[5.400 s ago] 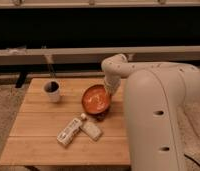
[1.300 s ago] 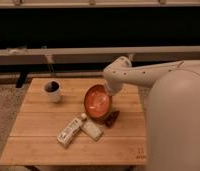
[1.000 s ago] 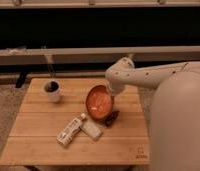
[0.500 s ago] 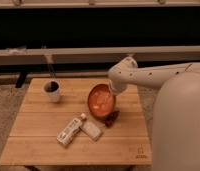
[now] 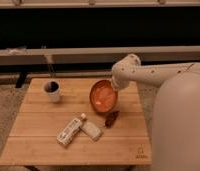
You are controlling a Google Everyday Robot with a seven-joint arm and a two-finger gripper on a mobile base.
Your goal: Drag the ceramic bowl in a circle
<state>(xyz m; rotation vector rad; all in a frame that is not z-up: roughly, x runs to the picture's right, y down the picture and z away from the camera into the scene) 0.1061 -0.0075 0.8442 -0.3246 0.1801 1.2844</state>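
Note:
The ceramic bowl (image 5: pixel 103 96) is glossy orange-red with a darker rim. It is in the air above the right half of the wooden table (image 5: pixel 43 150), tipped up so its inside faces the camera. My gripper (image 5: pixel 114 90) is at the bowl's upper right rim, at the end of the white arm (image 5: pixel 148 74) that reaches in from the right, and it is shut on the rim. The fingertips are partly hidden by the bowl.
A white mug (image 5: pixel 52 91) with a dark inside stands at the table's back left. Two white packets (image 5: pixel 70 131) (image 5: pixel 91 130) lie front centre. A small dark brown object (image 5: pixel 111 118) lies just below the bowl. My white body (image 5: pixel 180 130) fills the right side.
The bowl and gripper have shifted a little to the right and the bowl has tipped up more steeply. The mug and packets have not moved.

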